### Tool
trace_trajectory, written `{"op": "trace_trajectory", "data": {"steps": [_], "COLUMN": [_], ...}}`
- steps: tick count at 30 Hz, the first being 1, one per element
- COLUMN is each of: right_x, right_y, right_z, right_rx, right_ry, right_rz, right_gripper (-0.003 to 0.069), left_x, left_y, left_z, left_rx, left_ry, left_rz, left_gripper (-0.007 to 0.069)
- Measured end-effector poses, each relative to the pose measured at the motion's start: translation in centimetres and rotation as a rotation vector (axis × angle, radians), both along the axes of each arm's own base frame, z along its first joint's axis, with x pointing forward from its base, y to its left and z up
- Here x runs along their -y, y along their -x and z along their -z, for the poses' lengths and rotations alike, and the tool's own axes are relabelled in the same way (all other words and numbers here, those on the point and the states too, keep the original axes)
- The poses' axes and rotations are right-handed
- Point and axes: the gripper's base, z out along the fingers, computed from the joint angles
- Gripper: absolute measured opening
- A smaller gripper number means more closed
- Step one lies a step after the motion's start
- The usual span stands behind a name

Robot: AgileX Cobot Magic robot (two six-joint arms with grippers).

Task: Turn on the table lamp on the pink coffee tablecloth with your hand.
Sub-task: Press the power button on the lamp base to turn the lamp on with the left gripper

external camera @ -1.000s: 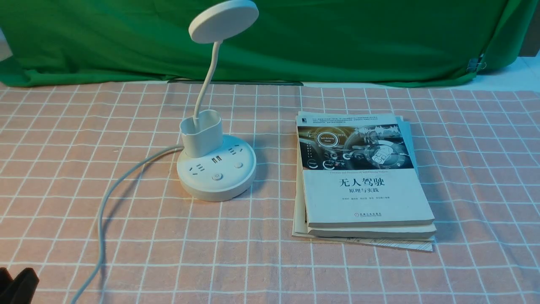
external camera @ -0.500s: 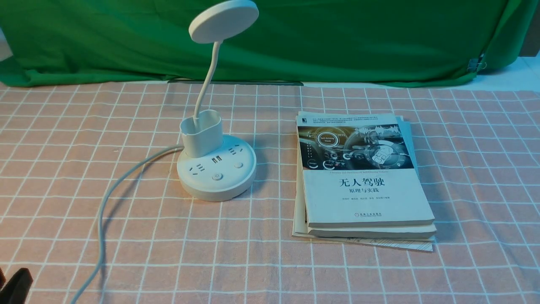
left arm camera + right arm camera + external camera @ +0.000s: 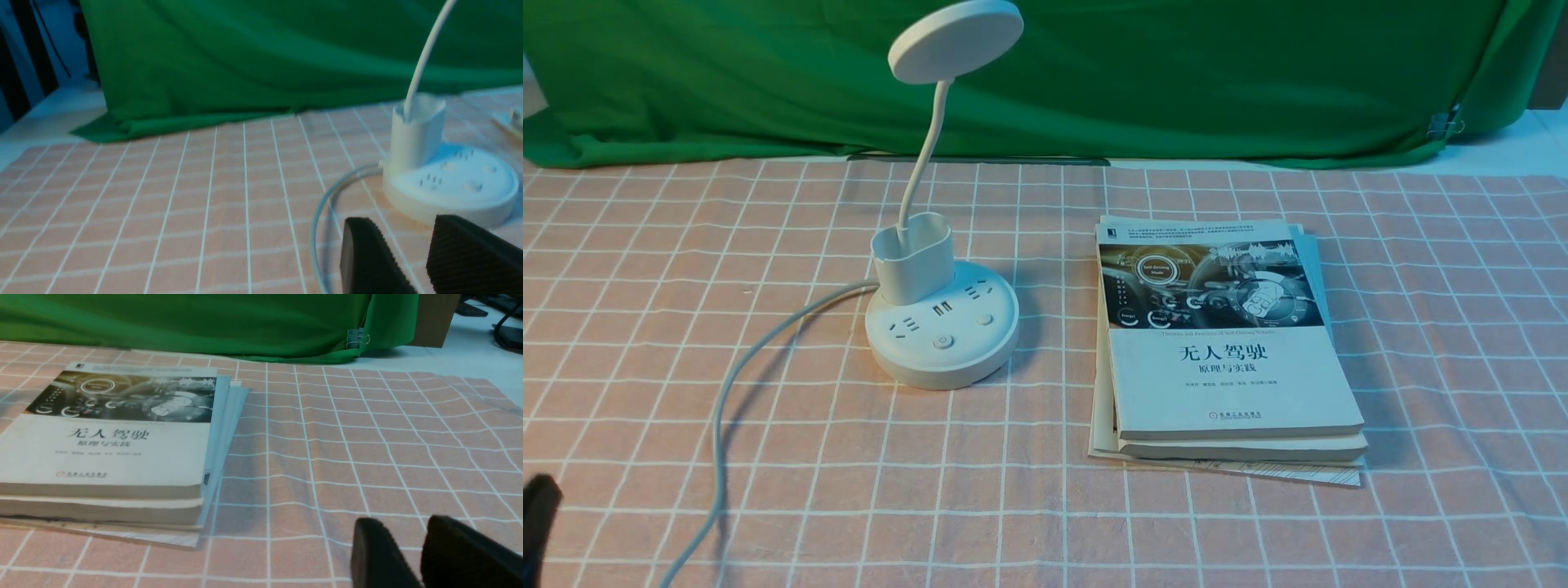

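Front view: the left gripper (image 3: 538, 521) has risen slightly at the frame's lower-left edge, jaws narrowly parted and empty, so the table lamp (image 3: 942, 327) remains unlit, its button unpressed.

soft, even light from the left, the table lamp (image 3: 943, 331) shadowing rightward (left wrist view blurred, bluish)

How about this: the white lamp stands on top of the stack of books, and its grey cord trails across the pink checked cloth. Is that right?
Not quite. The table lamp does not stand on the books. It stands on the pink coffee tablecloth itself, apart from the books and to their left, as the front view shows. Its grey cord does trail across the cloth.
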Motion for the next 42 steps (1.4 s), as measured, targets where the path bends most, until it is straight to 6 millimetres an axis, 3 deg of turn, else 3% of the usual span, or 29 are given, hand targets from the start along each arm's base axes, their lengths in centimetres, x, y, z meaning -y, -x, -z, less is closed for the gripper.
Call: {"op": "trace_trajectory", "data": {"steps": [4, 9, 14, 15, 18, 21, 24, 25, 27, 31, 32, 36, 38, 39, 41, 42], "right_x": [0.0, 0.0, 0.0, 0.0, 0.0, 0.0, 0.0, 0.0, 0.0, 0.0, 0.0, 0.0, 0.0, 0.0, 0.0, 0.0], "right_y": [0.0, 0.0, 0.0, 0.0, 0.0, 0.0, 0.0, 0.0, 0.0, 0.0, 0.0, 0.0, 0.0, 0.0, 0.0, 0.0], "right_z": [0.0, 0.0, 0.0, 0.0, 0.0, 0.0, 0.0, 0.0, 0.0, 0.0, 0.0, 0.0, 0.0, 0.0, 0.0, 0.0], "right_rx": [0.000, 0.000, 0.000, 0.000, 0.000, 0.000, 0.000, 0.000, 0.000, 0.000, 0.000, 0.000, 0.000, 0.000, 0.000, 0.000], "right_ry": [0.000, 0.000, 0.000, 0.000, 0.000, 0.000, 0.000, 0.000, 0.000, 0.000, 0.000, 0.000, 0.000, 0.000, 0.000, 0.000], "right_rz": [0.000, 0.000, 0.000, 0.000, 0.000, 0.000, 0.000, 0.000, 0.000, 0.000, 0.000, 0.000, 0.000, 0.000, 0.000, 0.000], "right_gripper": [0.0241, 0.0241, 0.0241, 0.0241, 0.0241, 0.0241, 0.0241, 0.0241, 0.0241, 0.0241, 0.0241, 0.0241, 0.0241, 0.0241, 0.0241, 0.0241], "left_x": [0.0, 0.0, 0.0, -0.1, -0.2, -0.2, -0.2, -0.2, -0.1, 0.0, 0.2, 0.8, 1.4, 1.5, 2.7, 2.8], "left_y": [0.2, 0.4, 1.0, 1.7, 3.0, 3.5, 3.2, 2.9, 1.5, -1.8, -3.5, -7.3, -9.6, -9.8, -12.6, -12.6], "left_z": [-1.7, -2.4, -3.9, -5.0, -6.6, -8.5, -12.6, -12.8, -14.0, -12.9, -12.0, -10.0, -8.7, -8.6, -6.9, -6.9], "left_rx": [0.192, 0.261, 0.423, 0.556, 0.751, 0.747, 0.501, 0.473, 0.213, -0.130, -0.246, -0.439, -0.538, -0.549, -0.706, -0.709], "left_ry": [0.014, 0.037, 0.270, 0.381, 0.470, 0.487, 0.479, 0.473, 0.397, 0.306, 0.298, 0.365, 0.410, 0.413, 0.420, 0.419], "left_rz": [0.004, 0.008, 0.068, 0.121, 0.197, 0.204, 0.145, 0.137, 0.059, -0.018, -0.034, -0.043, -0.033, -0.031, 0.030, 0.039], "left_gripper": [0.0243, 0.0243, 0.0243, 0.0243, 0.0243, 0.0243, 0.0243, 0.0243, 0.0243, 0.0243, 0.0243, 0.0239, 0.0205, 0.0200, 0.0117, 0.0108]}}
